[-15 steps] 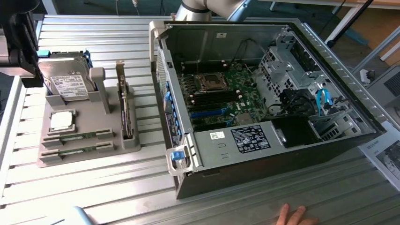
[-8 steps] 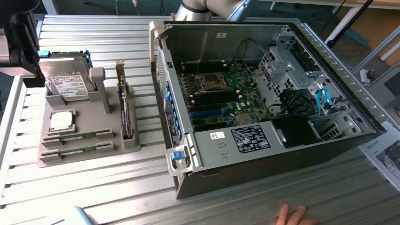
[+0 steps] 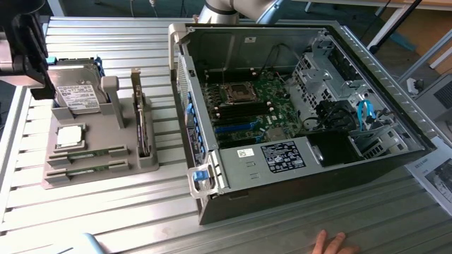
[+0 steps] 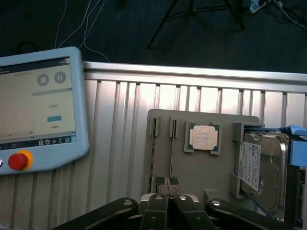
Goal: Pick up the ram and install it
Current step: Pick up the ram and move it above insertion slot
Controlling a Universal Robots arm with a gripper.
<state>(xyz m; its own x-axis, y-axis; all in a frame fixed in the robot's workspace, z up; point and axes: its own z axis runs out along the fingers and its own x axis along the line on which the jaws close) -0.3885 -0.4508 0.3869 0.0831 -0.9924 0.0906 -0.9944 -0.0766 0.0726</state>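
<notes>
A: Front edge of the tabletop (image 3: 141,222) first: a person's hand (image 3: 332,244), fingers flat. A teach pendant (image 4: 38,110) lies on the ribbed surface, apart from the tray.

B: We log the grey tray (image 3: 106,138) toward the exterior view's left edge. Where's the ram?

A: Two sticks, both seated in slots along the tray's front edge. The near ram stick (image 3: 88,170) and the second ram stick (image 3: 88,155) lie parallel, one just behind the other. Neither is lifted.

B: Gripper?

A: In the wrist view the gripper (image 4: 166,199) hangs over the tray's edge by the sticks' ends. Jaws pressed together, nothing between them. We can't tell whether the tips touch the tray.

B: Behind the sticks?

A: Processor (image 3: 69,136), silver top up. Then the hard drive (image 3: 79,95), propped in its cradle at the tray's back. An expansion card (image 3: 141,119) stands on edge along the side facing the case.

B: Further?

A: Open PC case (image 3: 282,159), motherboard (image 3: 261,106) exposed. The arm (image 3: 226,8) rises at the tabletop's back edge.
</notes>
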